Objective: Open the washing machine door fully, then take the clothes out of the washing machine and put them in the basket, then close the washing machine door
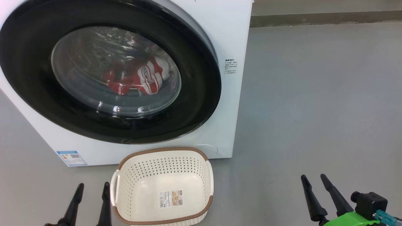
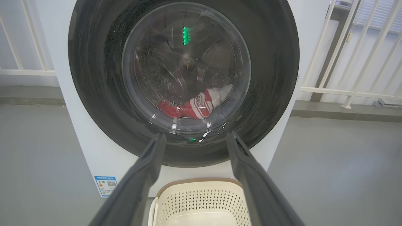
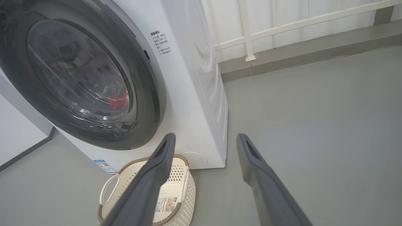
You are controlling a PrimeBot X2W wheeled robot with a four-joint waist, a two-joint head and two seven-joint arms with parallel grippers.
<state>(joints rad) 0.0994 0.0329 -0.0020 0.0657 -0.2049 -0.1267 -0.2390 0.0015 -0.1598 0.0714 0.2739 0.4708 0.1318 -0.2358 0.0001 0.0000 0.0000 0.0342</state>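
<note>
1. The washing machine (image 1: 229, 37) is a white front-loader that stands on a grey floor (image 1: 314, 110).
2. The washing machine door (image 1: 94, 56) is closed and lies flat against the machine's front. Its wide glossy black rim surrounds a bulging clear glass window.
3. The clothes (image 1: 138, 78) are inside the drum and show through the glass. They are a red bundle with white striped trim, lying low in the drum and a little towards the robot's right.
4. The basket (image 1: 163, 164) sits on the floor just in front of the machine, below the lower right part of the door. It is cream-white and perforated, with a brown rim and white side handles. A paper label (image 1: 171, 198) is stuck to its bottom.
5. The left gripper (image 1: 94, 185) hangs low, just to the left of the basket. Its two dark fingers are spread apart and hold nothing. In the left wrist view they point at the lower rim of the door, apart from it, with the basket below and between them.
6. The right gripper (image 1: 313, 176) is over bare floor, well to the right of the basket and the machine. Its fingers are also spread wide and hold nothing. A green fitting (image 1: 351, 219) shows on its wrist.
7. A blue sticker (image 1: 71, 158) sits low on the left of the machine's front. A small printed notice (image 1: 230, 66) is beside the door's right edge, and a round cover (image 1: 205, 148) is low on the right.
8. A white railing (image 3: 251, 31) runs behind the machine.
</note>
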